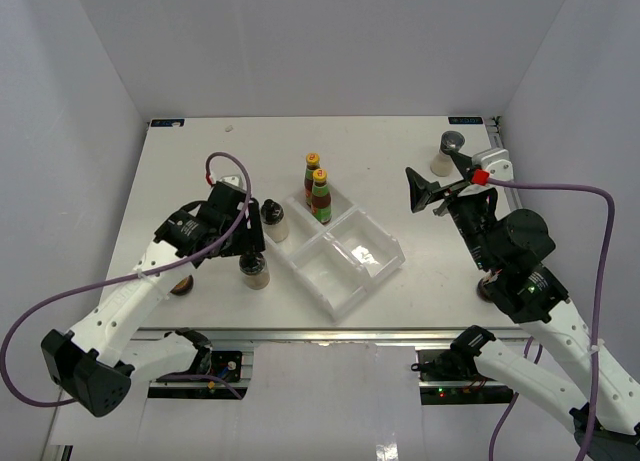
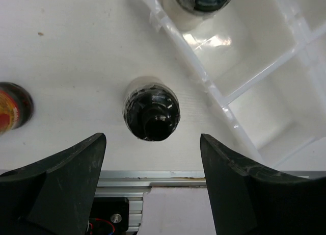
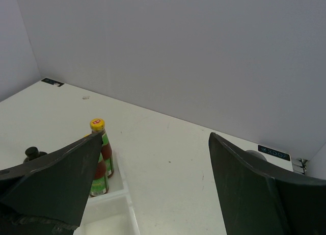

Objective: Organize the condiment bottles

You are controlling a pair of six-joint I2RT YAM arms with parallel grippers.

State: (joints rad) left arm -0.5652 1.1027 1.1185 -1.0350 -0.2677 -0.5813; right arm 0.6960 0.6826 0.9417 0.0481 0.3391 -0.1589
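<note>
Two yellow-capped sauce bottles (image 1: 317, 185) stand in the far compartment of the clear tray (image 1: 385, 267). One pale black-capped bottle (image 1: 274, 220) stands at the tray's left end. The other (image 1: 254, 270) stands on the table outside it. My left gripper (image 1: 250, 244) is open and hovers right above that bottle (image 2: 151, 115), empty. My right gripper (image 1: 440, 179) is open and empty in the air, right of the tray. The grey-lidded shaker (image 1: 447, 152) stands at the far right. One red-lidded jar (image 1: 182, 285) peeks out under the left arm, and another (image 1: 485, 287) under the right arm.
The tray's near compartments (image 2: 265, 112) are empty. The table's front edge and metal rail (image 2: 168, 179) lie just below the left gripper (image 2: 152, 148). In the right wrist view the sauce bottles (image 3: 102, 153) show past my left finger, between the open fingers of the right gripper (image 3: 153, 189).
</note>
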